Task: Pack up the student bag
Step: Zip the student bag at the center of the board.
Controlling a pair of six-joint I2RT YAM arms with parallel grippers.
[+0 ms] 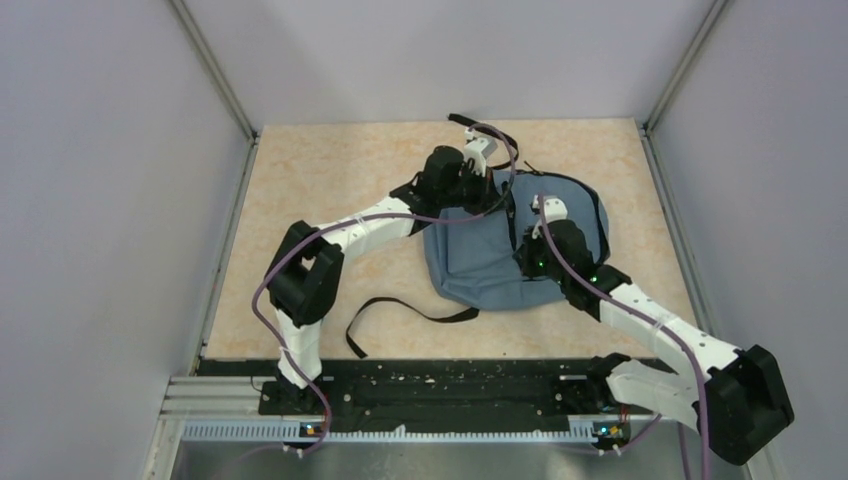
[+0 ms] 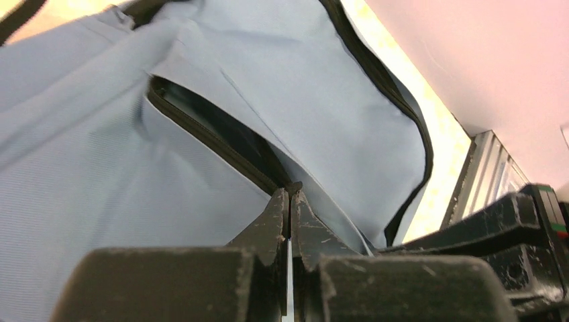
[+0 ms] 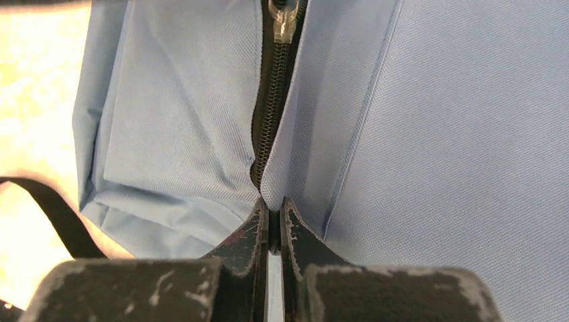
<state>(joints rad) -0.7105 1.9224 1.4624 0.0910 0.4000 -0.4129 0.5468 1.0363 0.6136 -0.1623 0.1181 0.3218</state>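
The student bag (image 1: 480, 265), blue-grey with black straps, lies flat mid-table. My left gripper (image 1: 478, 190) is at its far edge. In the left wrist view the gripper (image 2: 290, 194) is shut at the end of an open zip slot (image 2: 208, 131) with dark lining, pinching a small dark tab on the bag (image 2: 100, 188). My right gripper (image 1: 535, 232) is over the bag's right half. In the right wrist view it (image 3: 273, 204) is shut on a fold of the bag's fabric (image 3: 436, 134) beside a closed black zip (image 3: 268, 100) with a clear pull (image 3: 283, 20).
A long black strap (image 1: 400, 310) loops on the table in front of the bag, and another strap (image 1: 480, 125) lies behind it. A black rail (image 1: 430, 385) runs along the near edge. Grey walls close off both sides and the back.
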